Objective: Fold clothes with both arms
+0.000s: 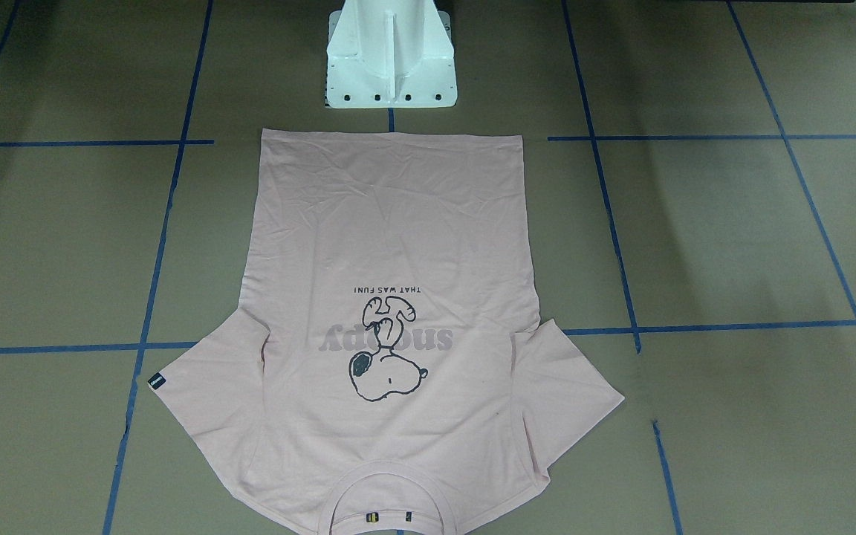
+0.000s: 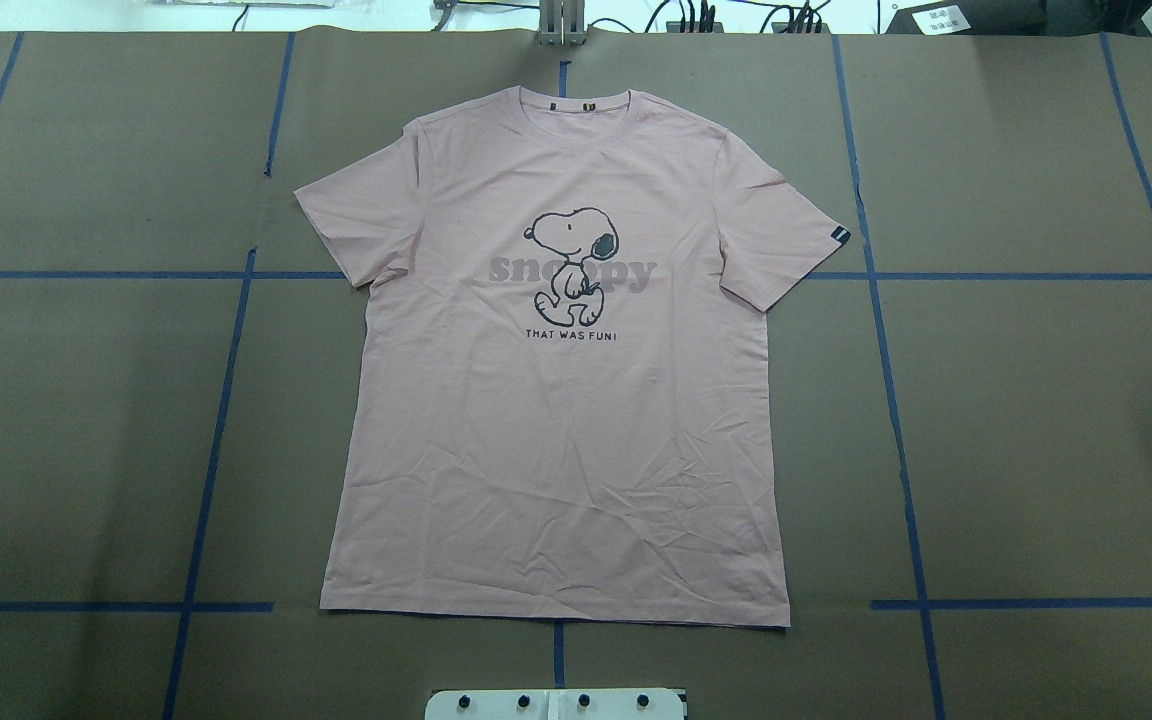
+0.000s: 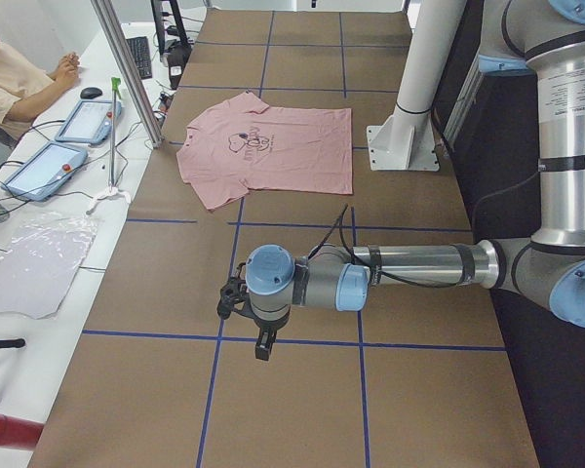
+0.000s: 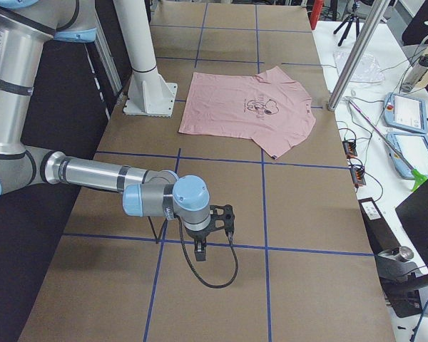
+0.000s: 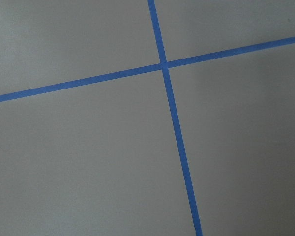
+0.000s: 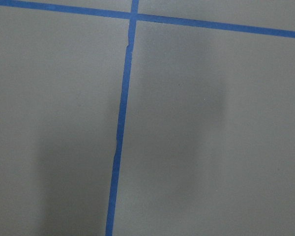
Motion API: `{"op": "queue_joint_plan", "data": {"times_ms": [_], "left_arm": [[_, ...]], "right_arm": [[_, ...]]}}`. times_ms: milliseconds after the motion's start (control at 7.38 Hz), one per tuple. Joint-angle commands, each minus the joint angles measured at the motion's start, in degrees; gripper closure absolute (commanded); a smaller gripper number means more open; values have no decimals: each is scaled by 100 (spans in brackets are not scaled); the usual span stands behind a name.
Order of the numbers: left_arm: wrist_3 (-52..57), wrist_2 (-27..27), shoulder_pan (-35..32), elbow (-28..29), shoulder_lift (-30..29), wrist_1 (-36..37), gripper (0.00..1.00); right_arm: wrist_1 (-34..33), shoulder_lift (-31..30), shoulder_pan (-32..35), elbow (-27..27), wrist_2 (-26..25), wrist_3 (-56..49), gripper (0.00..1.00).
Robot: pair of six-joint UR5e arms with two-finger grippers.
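Working out from the pedestal, I see the pink T-shirt flat, print up, hem near, collar far, w/ left tool & right tool well apart from it over the worktop, can't tell how open either is but both holding nothing, so I'd match both pinches & lift together.

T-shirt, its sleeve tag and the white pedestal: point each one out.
T-shirt (image 2: 556, 450), overhead exterior view, plain lower front.
sleeve tag (image 2: 839, 236), overhead exterior view, middle of the dark tag.
white pedestal (image 1: 391, 59), exterior front-facing view, its central rib.

A robotics lab: left arm over a tape-gridded table, teach pendants alongside.
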Motion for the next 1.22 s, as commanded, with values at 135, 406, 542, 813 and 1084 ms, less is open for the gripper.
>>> {"op": "queue_joint_plan", "data": {"times_ms": [135, 406, 542, 813, 1084], "left_arm": [[25, -17, 9, 26, -18, -78, 0], [17, 44, 9, 0, 0, -350, 0], [8, -17, 18, 0, 0, -543, 0], [-19, 26, 18, 26, -454, -755, 0], [-27, 18, 26, -70, -878, -1350, 0]], "right_arm": [[-6, 26, -1, 52, 0, 0, 0], [3, 401, -10, 157, 496, 70, 0], [-15, 648, -27, 106, 858, 105, 0], [20, 1184, -62, 105, 826, 114, 0], [186, 1660, -62, -228, 826, 184, 0]]}}
